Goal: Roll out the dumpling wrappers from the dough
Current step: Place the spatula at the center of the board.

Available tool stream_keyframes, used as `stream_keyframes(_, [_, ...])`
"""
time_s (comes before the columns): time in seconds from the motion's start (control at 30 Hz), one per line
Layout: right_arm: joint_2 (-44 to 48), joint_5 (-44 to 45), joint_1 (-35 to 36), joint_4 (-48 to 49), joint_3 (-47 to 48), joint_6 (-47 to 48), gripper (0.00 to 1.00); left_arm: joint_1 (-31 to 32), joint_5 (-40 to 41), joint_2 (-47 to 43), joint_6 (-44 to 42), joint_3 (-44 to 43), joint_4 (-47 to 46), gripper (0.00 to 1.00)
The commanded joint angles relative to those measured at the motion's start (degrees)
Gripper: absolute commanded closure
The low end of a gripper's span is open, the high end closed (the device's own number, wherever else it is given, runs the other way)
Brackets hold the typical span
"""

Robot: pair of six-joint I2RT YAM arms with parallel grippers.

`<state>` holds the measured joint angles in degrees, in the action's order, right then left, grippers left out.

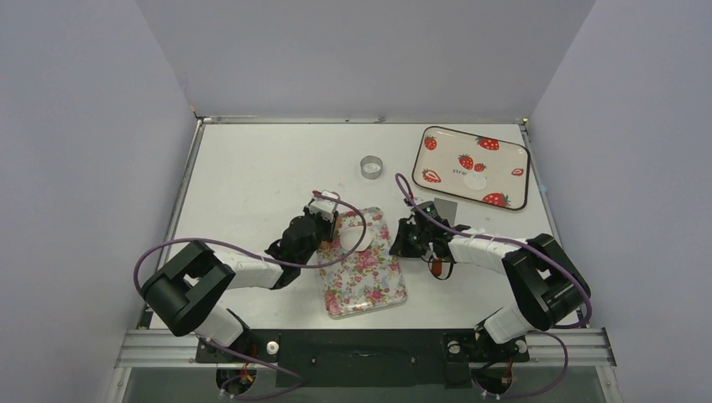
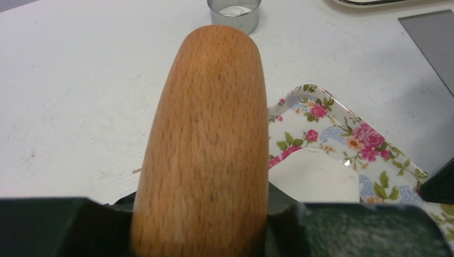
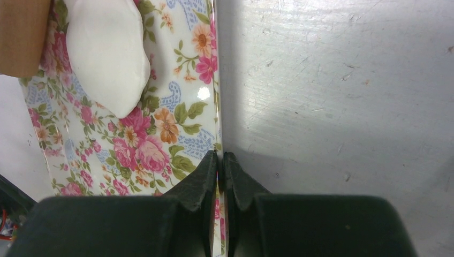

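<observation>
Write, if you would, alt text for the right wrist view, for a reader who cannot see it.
The right fingers are closed on the edge of a floral tray, seen close up. A flattened white patch of dough lies on the tray at upper left, with the end of a wooden roller in the top left corner. Bare pale table fills the right half.

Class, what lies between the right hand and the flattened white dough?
Bare rectangular floral tray surface separates right hand and dough, shown in the right wrist view.

Far-left worktop [image 1: 252,168] lies open; the roller [image 2: 206,139] crowds the dough [image 3: 107,53]; ring [image 1: 370,166] and plate [image 1: 473,165] stand beyond the tray [image 1: 369,290].
</observation>
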<state>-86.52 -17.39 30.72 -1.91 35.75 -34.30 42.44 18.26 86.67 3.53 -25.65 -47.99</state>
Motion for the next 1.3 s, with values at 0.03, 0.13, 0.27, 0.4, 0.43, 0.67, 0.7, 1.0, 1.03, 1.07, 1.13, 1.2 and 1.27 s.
stream_keyframes(0.03, [-1.3, 5.3, -0.9, -5.6, 0.2, 0.1, 1.0, -0.1, -2.8, -4.0, -6.4, -3.0, 11.0, 1.0])
stream_keyframes(0.13, [-1.8, 4.8, -0.5, -4.8, 0.2, -0.4, 1.0, 0.5, -4.3, -5.7, -4.6, -4.8, 12.3, 1.0])
stream_keyframes(0.27, [-2.1, 5.6, 0.2, -6.0, 0.8, 1.0, 1.0, 2.5, -6.0, -4.7, -0.5, -7.2, 9.5, 1.0])
stream_keyframes(0.4, [-3.4, 4.5, 0.2, -3.6, 0.1, -0.1, 1.0, 4.6, -2.4, -1.7, -1.8, -10.1, 5.7, 1.0])
stream_keyframes(0.43, [-4.3, 4.0, 0.3, -3.3, 0.1, -0.5, 1.0, 4.8, -2.1, -1.5, -2.8, -10.5, 5.1, 1.0])
stream_keyframes(0.67, [-5.7, 3.9, 0.3, -3.2, 1.7, -0.1, 1.0, 4.8, -1.0, 3.2, -4.3, -13.1, 3.1, 1.0])
stream_keyframes(0.7, [-5.9, 3.8, 0.3, -3.3, 1.9, 0.0, 1.0, 4.5, -0.9, 3.6, -3.2, -13.0, 3.0, 1.0])
stream_keyframes(1.0, [-6.1, 3.6, 0.3, -2.1, 0.7, -1.0, 1.0, 4.4, 0.5, 7.8, 3.0, -6.4, 4.4, 1.0])
stream_keyframes(1.03, [-5.9, 3.7, 0.2, -2.4, 0.7, -0.9, 1.0, 4.4, -0.6, 8.0, 2.0, -3.6, 3.5, 1.0])
stream_keyframes(1.07, [-5.7, 3.8, 0.2, -2.4, 0.6, -0.8, 1.0, 4.3, -1.2, 8.5, 0.2, -2.4, 2.8, 1.0])
stream_keyframes(1.13, [-5.4, 3.8, 0.1, -2.1, 0.0, -1.3, 1.0, 3.9, -2.1, 9.2, -0.8, 0.5, 2.7, 1.0])
stream_keyframes(1.2, [-5.5, 3.6, 0.2, -1.3, -0.5, -1.7, 1.0, 3.0, -2.2, 9.0, -0.1, 2.5, 2.9, 1.0])
stream_keyframes(1.27, [-5.9, 3.6, 0.1, -1.4, -0.6, -1.7, 1.0, 2.8, -2.5, 8.6, 1.0, 2.5, 3.9, 1.0])
